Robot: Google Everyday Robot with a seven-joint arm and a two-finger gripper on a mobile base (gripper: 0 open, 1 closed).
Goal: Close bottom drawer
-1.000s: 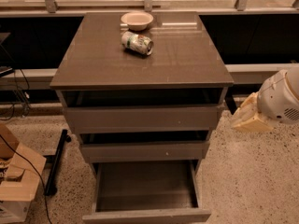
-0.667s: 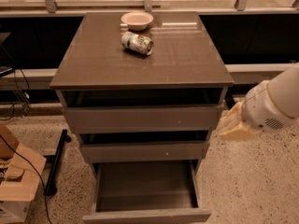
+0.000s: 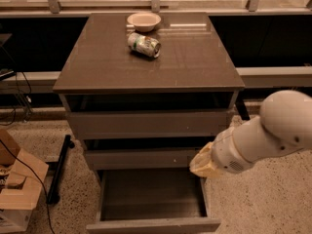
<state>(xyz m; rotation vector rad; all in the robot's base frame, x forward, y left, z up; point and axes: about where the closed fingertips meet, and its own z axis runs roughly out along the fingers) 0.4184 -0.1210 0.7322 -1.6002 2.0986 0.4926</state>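
Note:
The bottom drawer (image 3: 151, 224) is pulled far out of the grey-brown cabinet; its thin flat front panel lies at the lower edge of the view and its plain grey tray is empty. The two drawers above it, the top drawer (image 3: 146, 124) and the middle drawer (image 3: 141, 158), stick out only a little. My white arm reaches in from the right. The gripper (image 3: 204, 165), pale yellowish, hangs over the right rear corner of the open tray, beside the middle drawer's right end.
A cabinet top (image 3: 97, 62) carries a pale bowl (image 3: 144, 21) and a can lying on its side (image 3: 144, 45). A cardboard box (image 3: 19, 189) and cables stand at the left on the speckled floor. A black bar (image 3: 59, 167) leans left of the cabinet.
My arm and gripper have swung left and down, from beside the cabinet's right side to over the open bottom drawer's right rear corner. The drawers have not moved.

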